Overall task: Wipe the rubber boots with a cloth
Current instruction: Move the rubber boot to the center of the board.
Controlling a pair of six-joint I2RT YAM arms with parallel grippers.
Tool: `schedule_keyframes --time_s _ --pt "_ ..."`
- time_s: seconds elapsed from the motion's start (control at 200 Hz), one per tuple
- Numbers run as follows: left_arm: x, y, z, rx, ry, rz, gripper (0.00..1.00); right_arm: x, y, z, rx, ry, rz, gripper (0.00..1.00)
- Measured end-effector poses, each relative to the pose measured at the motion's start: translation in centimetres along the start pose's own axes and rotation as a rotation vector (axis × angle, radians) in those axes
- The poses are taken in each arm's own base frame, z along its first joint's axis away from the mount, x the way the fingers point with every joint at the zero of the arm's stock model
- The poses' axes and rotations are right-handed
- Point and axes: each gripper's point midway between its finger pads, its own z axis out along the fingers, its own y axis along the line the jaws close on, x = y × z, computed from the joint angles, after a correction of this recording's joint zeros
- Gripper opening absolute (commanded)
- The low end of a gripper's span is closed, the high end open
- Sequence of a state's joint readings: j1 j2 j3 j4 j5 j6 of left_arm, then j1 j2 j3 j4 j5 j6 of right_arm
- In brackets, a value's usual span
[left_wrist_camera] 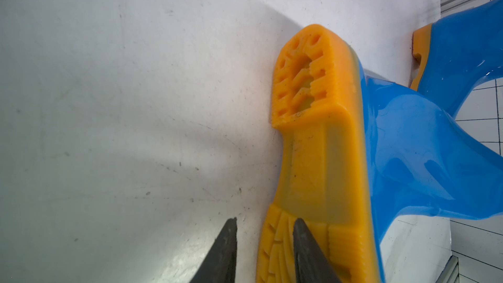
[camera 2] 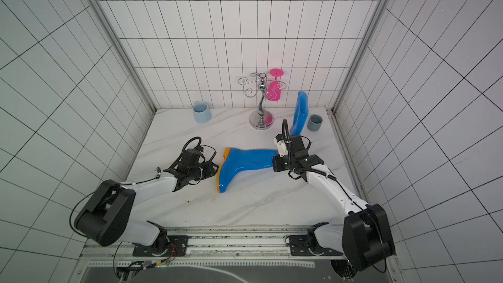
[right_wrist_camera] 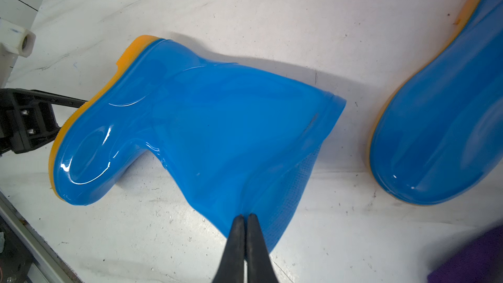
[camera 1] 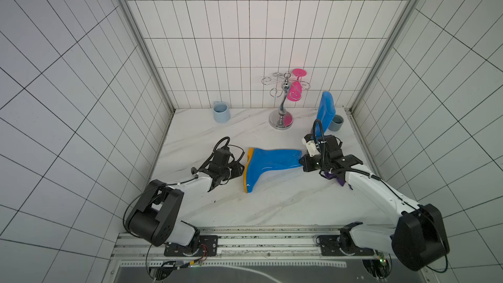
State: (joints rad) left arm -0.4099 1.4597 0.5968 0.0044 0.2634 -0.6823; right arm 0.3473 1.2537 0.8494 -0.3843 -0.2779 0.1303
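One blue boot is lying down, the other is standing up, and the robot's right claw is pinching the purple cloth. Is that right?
Not quite. The right gripper is pinching the shaft of the lying boot, not the cloth, which lies loose nearby, as the right wrist view shows. The rest holds: the other boot stands upright at the back.
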Motion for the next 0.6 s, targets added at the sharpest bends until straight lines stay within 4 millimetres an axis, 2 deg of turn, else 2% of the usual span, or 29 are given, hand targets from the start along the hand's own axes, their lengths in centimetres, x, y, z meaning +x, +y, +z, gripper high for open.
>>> schedule_keyframes --time_s 0.345,0.6 --pt "-1.0 -0.9 0.1 0.017 -0.016 0.005 0.36 1.3 -1.1 1.0 0.046 0.062 0.016 0.00" --pt "-3.2 -2.0 2.1 0.028 -0.019 0.003 0.36 1.8 -1.2 0.9 0.050 0.083 0.029 0.00"
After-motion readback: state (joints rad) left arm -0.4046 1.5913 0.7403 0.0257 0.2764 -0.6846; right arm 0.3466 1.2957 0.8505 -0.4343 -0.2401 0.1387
